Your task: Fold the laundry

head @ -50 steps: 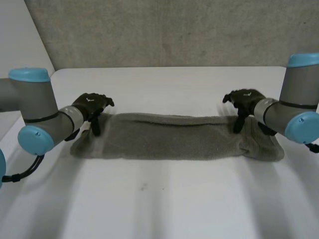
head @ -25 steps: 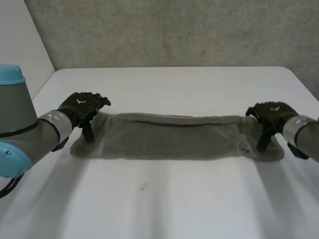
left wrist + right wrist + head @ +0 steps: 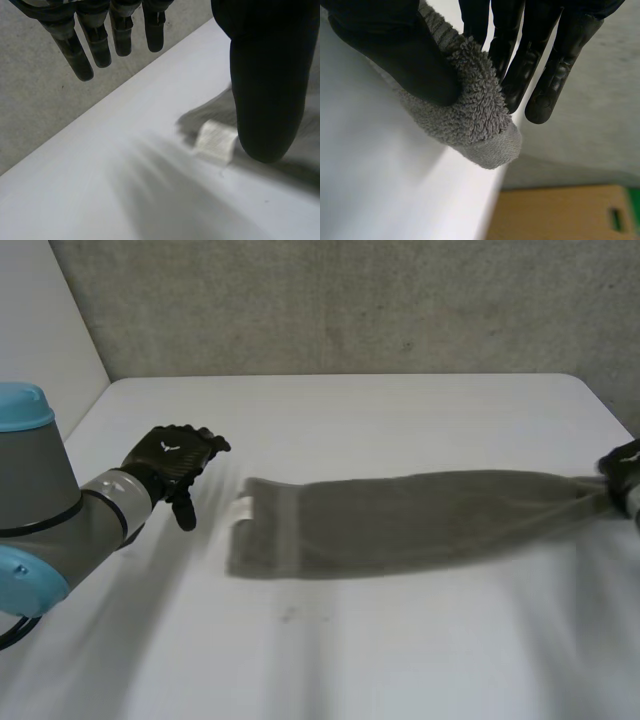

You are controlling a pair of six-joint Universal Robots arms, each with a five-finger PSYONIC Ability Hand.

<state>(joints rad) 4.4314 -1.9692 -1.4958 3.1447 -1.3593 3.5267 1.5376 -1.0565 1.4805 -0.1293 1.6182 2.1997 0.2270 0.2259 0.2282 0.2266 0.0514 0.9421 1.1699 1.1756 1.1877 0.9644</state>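
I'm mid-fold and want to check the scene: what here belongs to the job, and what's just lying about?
Part of the job:
grey towel, lying along the table
right hand, pinching the towel's end
left hand, open, apart from the towel's other end

Not part of it:
white table
grey wall behind it
brown surface beyond the table's edge

The left arm (image 3: 55,505) is recorded as a thick grey tube with a rounded joint, closed by a smooth light-blue round cap (image 3: 22,405). A paler grey band (image 3: 118,492) is noted at the wrist. A small white mark (image 3: 168,447) is carried on the back of the black left hand (image 3: 172,465) (shape not legible). Its fingers (image 3: 82,60) are seen to be ribbed and segmented, and its thumb (image 3: 267,85) broad and smooth. Glossy rounded fingertips (image 3: 542,107) are noted on the black right hand (image 3: 395,50).
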